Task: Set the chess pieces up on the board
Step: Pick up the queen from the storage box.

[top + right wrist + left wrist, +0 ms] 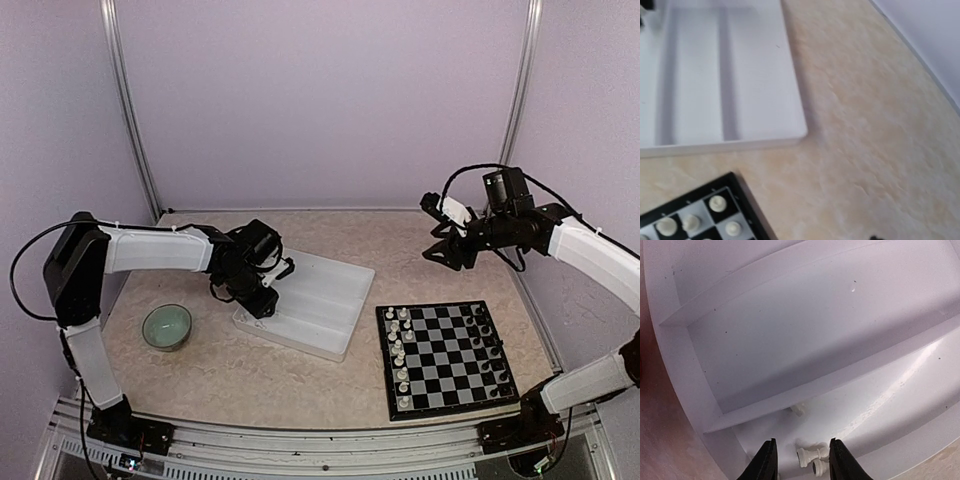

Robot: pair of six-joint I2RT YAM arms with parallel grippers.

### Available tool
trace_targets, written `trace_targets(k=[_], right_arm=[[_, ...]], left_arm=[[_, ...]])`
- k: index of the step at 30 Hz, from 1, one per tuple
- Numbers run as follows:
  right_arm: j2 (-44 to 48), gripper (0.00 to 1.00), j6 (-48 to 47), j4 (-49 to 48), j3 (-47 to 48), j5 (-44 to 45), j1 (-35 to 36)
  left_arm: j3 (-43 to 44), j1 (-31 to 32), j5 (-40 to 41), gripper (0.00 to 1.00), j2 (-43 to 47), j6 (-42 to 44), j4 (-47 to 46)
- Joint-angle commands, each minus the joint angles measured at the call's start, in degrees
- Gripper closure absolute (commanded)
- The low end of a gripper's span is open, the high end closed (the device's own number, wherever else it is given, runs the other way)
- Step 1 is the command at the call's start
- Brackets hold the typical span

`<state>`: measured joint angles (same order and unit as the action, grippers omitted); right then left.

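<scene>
Beige marbled bench (pixel 300 385) inside a lavender-walled enclosure, both arm bases at the near edge.

1. Nearest, at 5 o'clock on the bench: the board (pixel 440 360) lies flat and slightly skewed. White pieces (pixel 400 345) stand upright in its two left-hand files. Black pieces (pixel 484 345) stand in its two right-hand files. The middle squares carry nothing. The right wrist camera confirms at least four white pieces upright at one corner of the board.

2. At 8 o'clock: a pale green bowl (pixel 166 326), well apart from the board.

3. At centre: a white divided tray (pixel 325 305), set at an angle, its right edge near the board's far-left corner but not touching it.

4. Left claw (pixel 801 462): positioned low over the tray's 9 o'clock end. Jaws stand partly apart. Several loose white pieces (pixel 810 455) lie on their sides in the compartment beneath. One lies in the gap between the fingers (pixel 766 462), clear of the left one; contact with the right one cannot be determined. One lies just beside it. A third lies against the divider wall beyond.

5. Right claw (pixel 445 252): raised over bare bench at 2 o'clock, beyond the board's far edge. In the overhead view its fingers appear spread wide with nothing between them. Its own camera shows just a fingertip at the bottom edge.
</scene>
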<state>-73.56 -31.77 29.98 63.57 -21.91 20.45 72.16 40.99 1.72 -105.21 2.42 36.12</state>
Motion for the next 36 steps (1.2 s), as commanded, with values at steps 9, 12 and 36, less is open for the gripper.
trace_targets(k=[9, 12, 36], right_arm=[[-0.3, 0.42, -0.7, 2.9, -0.4, -7.2, 0.8], [-0.3, 0.42, -0.6, 2.7, -0.7, -6.9, 0.9], [-22.8, 0.40, 18.9, 0.6, 17.6, -21.3, 8.9]], left_arm=[[6.6, -0.6, -1.4, 0.68, -9.5, 0.7, -1.2], [6.1, -1.0, -1.0, 0.75, -10.3, -0.6, -1.3], [-14.8, -0.3, -17.7, 0.94, 15.3, -13.4, -33.6]])
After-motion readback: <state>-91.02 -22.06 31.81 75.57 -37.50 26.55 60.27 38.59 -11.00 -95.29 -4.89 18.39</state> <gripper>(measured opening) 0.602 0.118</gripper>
